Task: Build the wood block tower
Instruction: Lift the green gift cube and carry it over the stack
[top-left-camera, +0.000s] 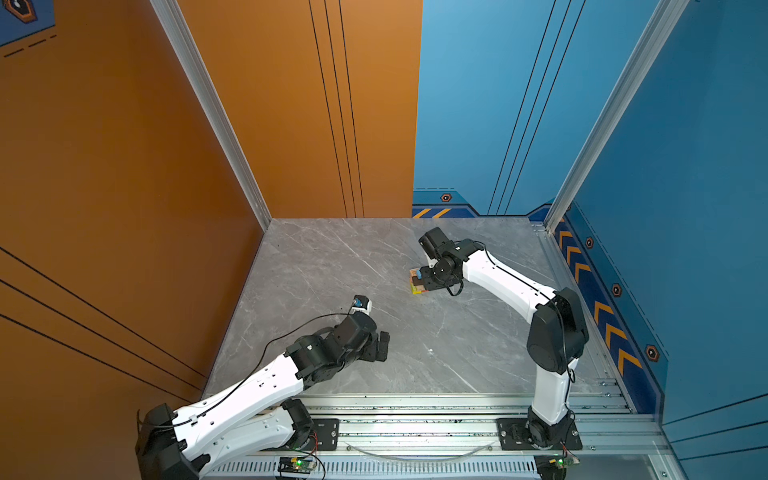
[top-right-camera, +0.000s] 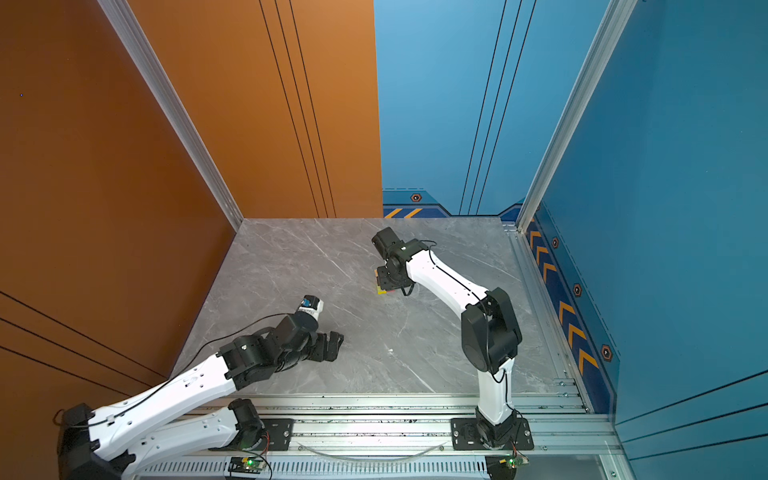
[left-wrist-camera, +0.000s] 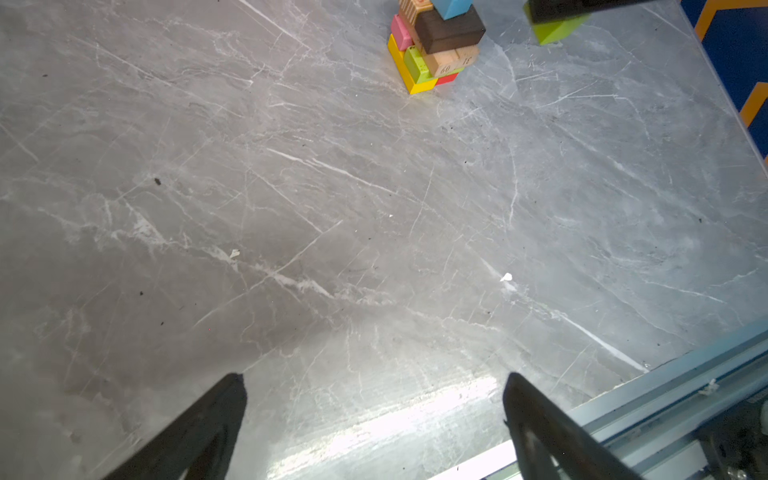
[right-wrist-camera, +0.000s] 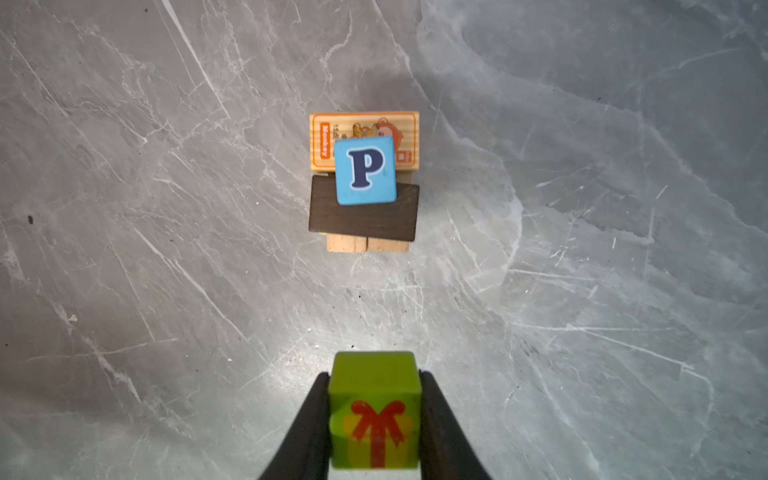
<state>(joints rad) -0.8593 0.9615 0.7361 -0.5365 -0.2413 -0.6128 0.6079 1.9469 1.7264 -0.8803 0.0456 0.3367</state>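
Grey marble tabletop (left-wrist-camera: 291, 208) lies open on every side of the wood block tower (left-wrist-camera: 432, 50), which stands right of centre, well apart from the blue side wall (top-left-camera: 665, 249) and the front rail (top-left-camera: 415, 409). My right claw (right-wrist-camera: 375, 374) is clamped on the green cube (right-wrist-camera: 374, 415), just beside the tower, whose blue "P" cube (right-wrist-camera: 365, 170) sits on top. My left claw (left-wrist-camera: 374, 376) hangs spread apart, holding nothing, well apart from the tower and nearer the front rail.

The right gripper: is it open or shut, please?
The right gripper is shut on the green wooden cube with a red bow; black fingers press both sides.
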